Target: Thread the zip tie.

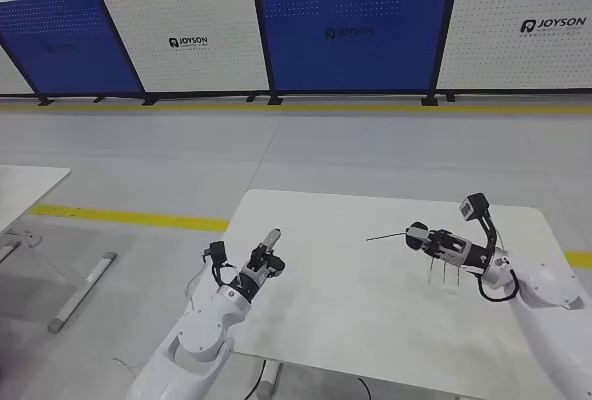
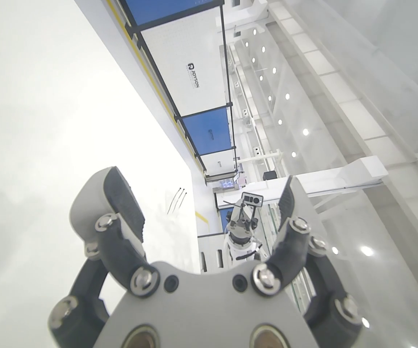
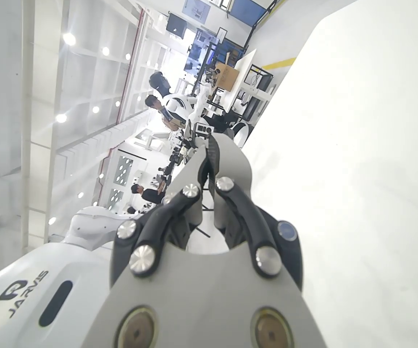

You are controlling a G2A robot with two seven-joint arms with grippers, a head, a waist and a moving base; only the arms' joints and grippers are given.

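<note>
One zip tie (image 1: pixel 384 237) in right hand (image 1: pixel 412 236)

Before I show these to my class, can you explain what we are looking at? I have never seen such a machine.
It is a two-armed robot at a white table. One picture looks down from above its arms; the other two come from cameras on its wrists. The left gripper is open and holds nothing. The right gripper is shut on a thin black zip tie, held above the table. A few spare zip ties lie on the table near it.
</note>
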